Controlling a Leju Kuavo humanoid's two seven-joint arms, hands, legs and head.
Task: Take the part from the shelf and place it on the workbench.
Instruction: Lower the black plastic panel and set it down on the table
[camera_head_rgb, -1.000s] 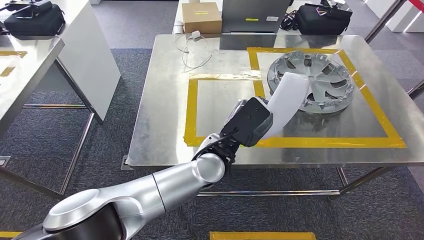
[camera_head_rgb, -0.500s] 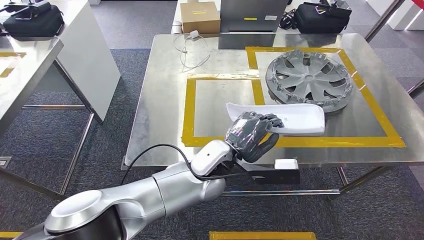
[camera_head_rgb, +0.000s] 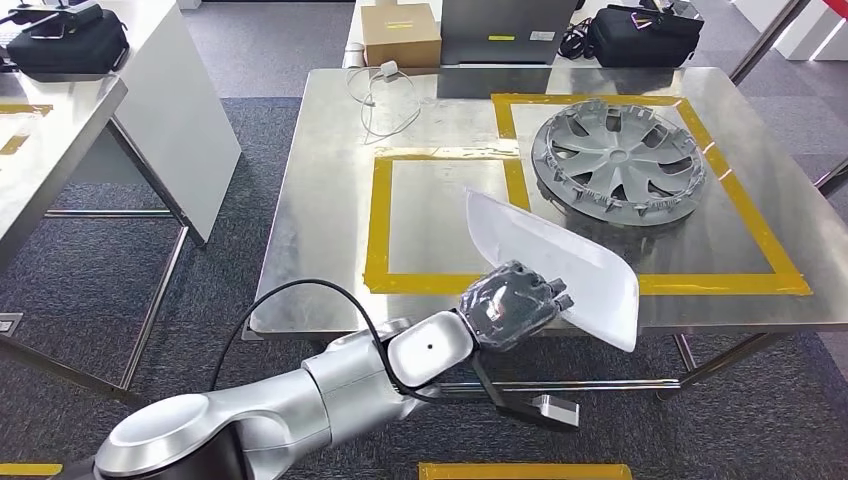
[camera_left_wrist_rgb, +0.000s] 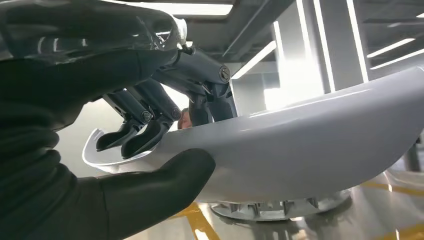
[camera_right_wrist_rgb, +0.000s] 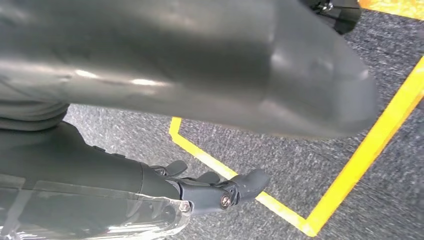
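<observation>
The part (camera_head_rgb: 560, 258) is a long white curved panel. My left hand (camera_head_rgb: 512, 303) grips its near edge, thumb on one face and fingers (camera_left_wrist_rgb: 145, 127) on the other. The panel hangs tilted above the front of the steel workbench (camera_head_rgb: 330, 200), and its low end juts past the front edge. In the left wrist view the part (camera_left_wrist_rgb: 310, 150) shows its curved underside, with the thumb (camera_left_wrist_rgb: 150, 195) pressed under it. My right hand (camera_right_wrist_rgb: 200, 192) hangs over grey carpet and yellow floor tape, fingers loosely apart and holding nothing.
A grey wheel cover (camera_head_rgb: 620, 160) lies inside the large yellow taped square (camera_head_rgb: 760, 235). A smaller taped square (camera_head_rgb: 378, 220) lies to its left. At the back are a white cable (camera_head_rgb: 385, 95), a cardboard box (camera_head_rgb: 402, 33) and a black bag (camera_head_rgb: 645, 35). Another table (camera_head_rgb: 50, 140) stands at left.
The part stood tilted up by the wheel cover, then lay flat across the tape. Now my left hand has drawn back to the front edge and tipped the part over it.
</observation>
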